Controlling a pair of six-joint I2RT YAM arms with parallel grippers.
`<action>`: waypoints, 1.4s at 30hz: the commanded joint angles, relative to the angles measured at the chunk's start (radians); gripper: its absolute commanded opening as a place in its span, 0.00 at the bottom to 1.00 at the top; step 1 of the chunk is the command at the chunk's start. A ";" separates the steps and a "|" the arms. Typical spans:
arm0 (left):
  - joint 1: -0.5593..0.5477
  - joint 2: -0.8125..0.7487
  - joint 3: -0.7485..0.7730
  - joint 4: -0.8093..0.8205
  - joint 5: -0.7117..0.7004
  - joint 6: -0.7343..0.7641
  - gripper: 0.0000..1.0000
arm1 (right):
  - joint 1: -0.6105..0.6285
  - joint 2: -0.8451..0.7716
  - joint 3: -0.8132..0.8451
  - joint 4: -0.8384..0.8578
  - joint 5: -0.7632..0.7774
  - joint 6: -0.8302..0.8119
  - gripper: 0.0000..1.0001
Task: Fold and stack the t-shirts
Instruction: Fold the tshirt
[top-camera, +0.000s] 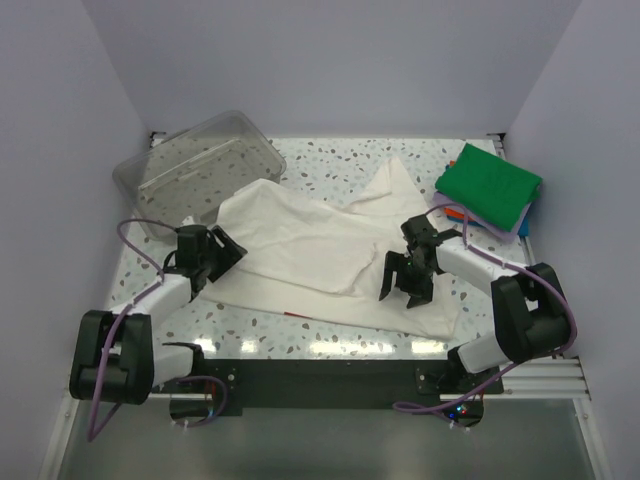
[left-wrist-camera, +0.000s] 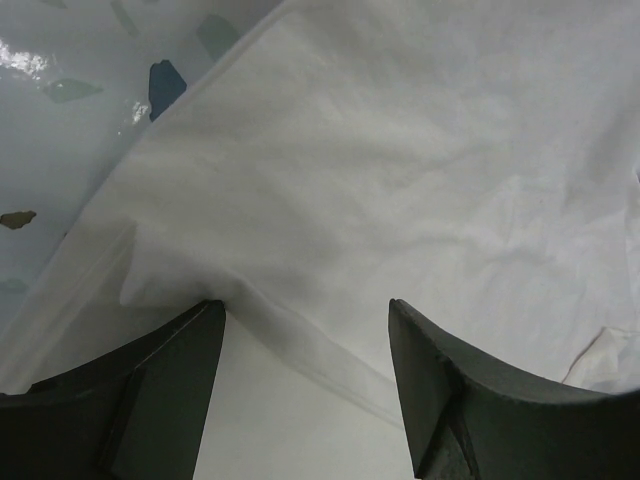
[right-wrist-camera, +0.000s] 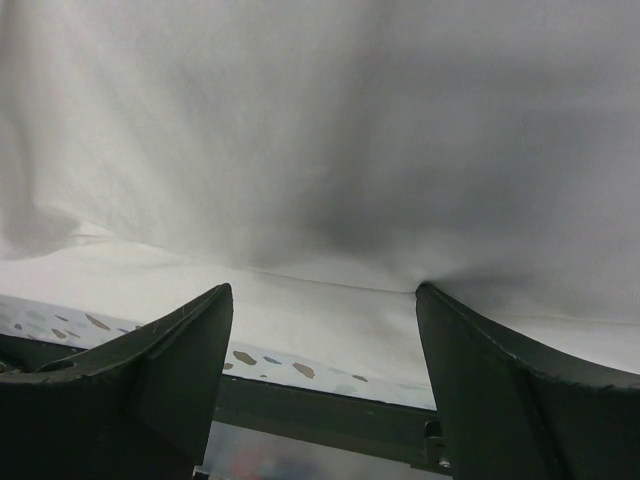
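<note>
A cream-white t-shirt (top-camera: 320, 250) lies spread and partly folded over the middle of the table; no print shows. My left gripper (top-camera: 222, 255) is open at its left edge, fingertips (left-wrist-camera: 190, 330) down on a hem fold of the cloth (left-wrist-camera: 400, 180). My right gripper (top-camera: 405, 283) is open over the shirt's right part, its fingers (right-wrist-camera: 470, 340) pressing on the cloth (right-wrist-camera: 320, 140). A stack of folded shirts sits at the back right: green (top-camera: 488, 183) on top, with orange, lavender and blue edges (top-camera: 460, 213) below.
A clear plastic tub (top-camera: 200, 165) stands tilted at the back left, its near rim close to the shirt. The speckled tabletop (top-camera: 330, 160) shows behind the shirt. The table's front edge and dark rail (right-wrist-camera: 330, 415) lie just beyond my right gripper.
</note>
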 joint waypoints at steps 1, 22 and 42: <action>-0.002 0.021 0.069 0.098 -0.013 -0.021 0.71 | 0.000 0.029 -0.039 -0.009 0.026 -0.026 0.78; -0.038 -0.028 0.179 0.118 -0.014 0.048 0.70 | 0.000 0.056 0.039 -0.052 0.055 -0.057 0.78; -0.107 -0.039 -0.041 0.282 -0.008 0.136 0.69 | 0.000 0.163 0.216 0.002 -0.026 -0.075 0.79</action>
